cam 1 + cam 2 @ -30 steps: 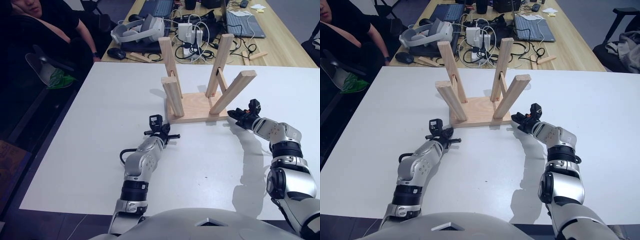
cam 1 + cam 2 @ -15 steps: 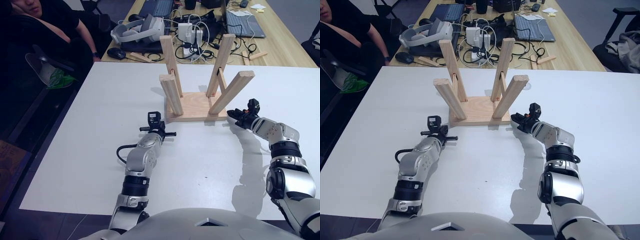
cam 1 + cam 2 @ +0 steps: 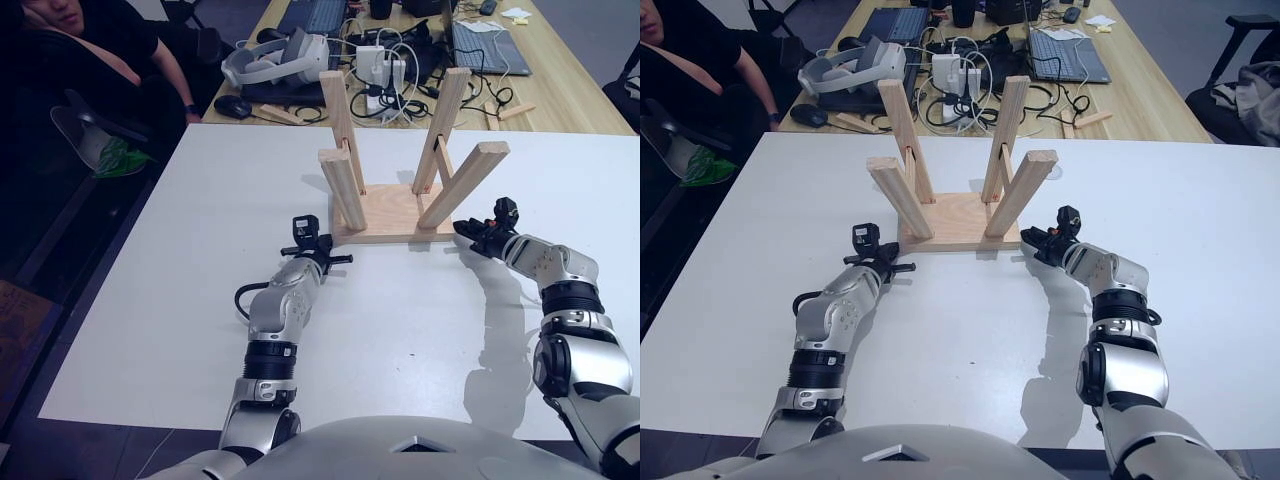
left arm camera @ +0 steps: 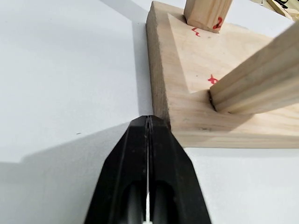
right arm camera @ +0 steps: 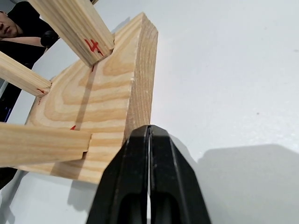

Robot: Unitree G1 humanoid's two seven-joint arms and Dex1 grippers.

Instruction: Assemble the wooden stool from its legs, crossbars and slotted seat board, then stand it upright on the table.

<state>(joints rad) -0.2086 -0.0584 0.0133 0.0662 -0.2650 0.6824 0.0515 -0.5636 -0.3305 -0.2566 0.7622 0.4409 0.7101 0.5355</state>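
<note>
Nearest, the left gripper (image 4: 148, 125) has its fingers pressed together with nothing between them, its tip low on the table (image 3: 190, 260) at the near left corner of the seat (image 3: 396, 214), seemingly touching the edge. The right gripper (image 5: 149, 133) is likewise pressed together and empty, its tip against the seat's near right edge. Set at opposite corners like this, the two closed tips look placed to brace or nudge the board from both sides rather than to pinch it, probably ahead of tipping it over. The stool sits upside down mid-table: the seat lies flat, and four legs rise from its slots, the near left leg (image 3: 346, 190) and near right leg (image 3: 465, 184) leaning towards the robot, the far left leg (image 3: 337, 112) and far right leg (image 3: 444, 122) standing behind. I cannot tell the crossbars apart from here. Assembly looks about done; turning it upright remains. Beyond the table, a desk (image 3: 565, 95) holds a headset (image 3: 272, 58).
</note>
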